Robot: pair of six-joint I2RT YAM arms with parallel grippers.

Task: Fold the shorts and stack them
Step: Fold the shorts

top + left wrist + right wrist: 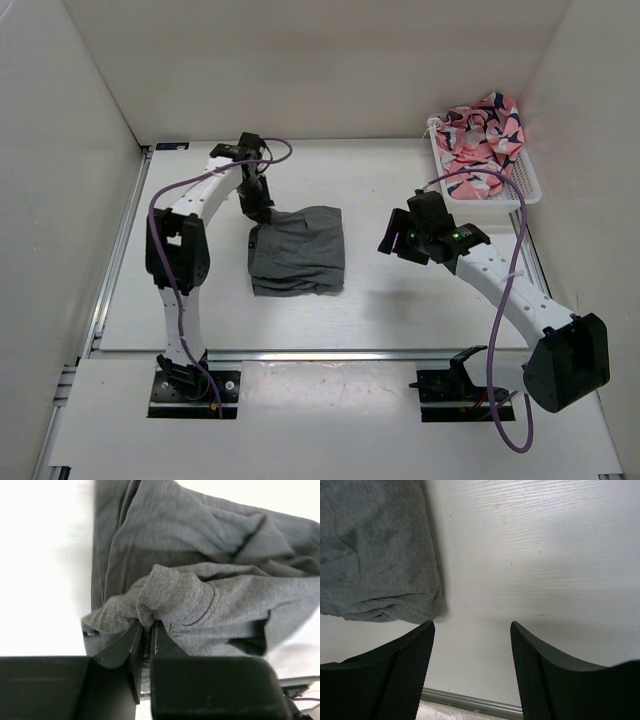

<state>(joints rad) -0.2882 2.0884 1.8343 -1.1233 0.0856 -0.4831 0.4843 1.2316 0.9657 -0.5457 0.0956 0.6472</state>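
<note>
Two grippers, one load. Your left gripper [147, 625] is closed on a bunched ridge of the shorts [210, 575] — jaws nearly touching, grey knit squeezed between them. In the top view that pinch sits at the far left corner of the bundle, so the cloth runs away from the fingers toward the right and toward the arm bases.

The bundle lies on the table [400, 310], left of centre, doubled over into a roughly square pad. You get no clear long axis from it; layered edges show along its near side.

Your right gripper [472, 625] is spread wide and holds nothing. It hangs above bare table, with the pad's right edge off to its left, near but apart.

Judgement: the left arm is the one engaged, so any pull from that corner has to travel rightward or nearward across the pad.

Far right, well apart — a white basket [527, 188] holding pink patterned cloth [485, 130].
</note>
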